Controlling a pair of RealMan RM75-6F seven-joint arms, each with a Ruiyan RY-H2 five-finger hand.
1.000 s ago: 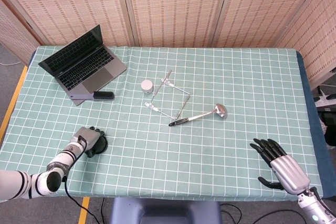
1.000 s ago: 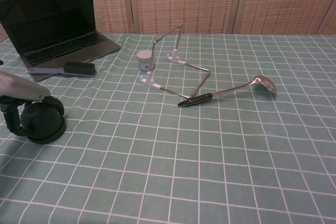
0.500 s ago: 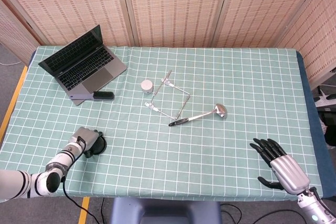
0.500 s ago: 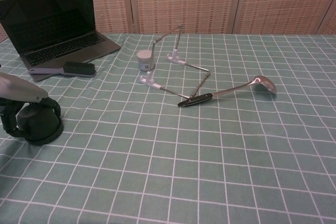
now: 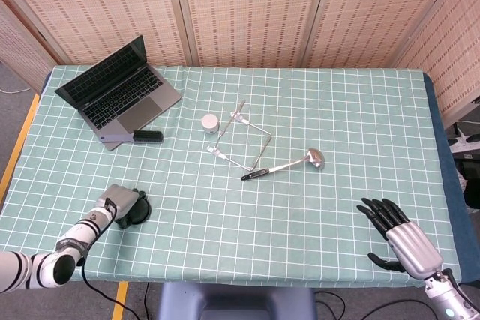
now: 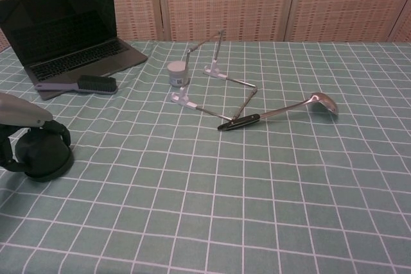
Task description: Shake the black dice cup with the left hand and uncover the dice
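Just closing my grip, before any shake, as far as I can judge: my left hand [image 5: 120, 201] has the cup [image 5: 137, 211] held from its left side, fingers curled around it, near the front left corner of the table [image 5: 360, 110]. The chest view shows the same grip, cup [image 6: 43, 153] dark and domed, sitting on or just off the cloth; can't tell if it's lifted. No dice visible anywhere, so I read them as under the cup and the uncover as not yet done. Left to do: shake the cup, set it flat, lift straight off. Left forearm comes in low from the table's near edge, wrist roughly level, palm beside the cup. Right hand [image 5: 394, 228] is idle at the front right, fingers spread and holding nothing, well apart from everything. The laptop [image 5: 116, 91] and brush sit at the back left, the small jar [image 5: 211, 121], wire stand [image 5: 240, 140] and ladle [image 5: 289, 162] mid-table, well clear of the cup.
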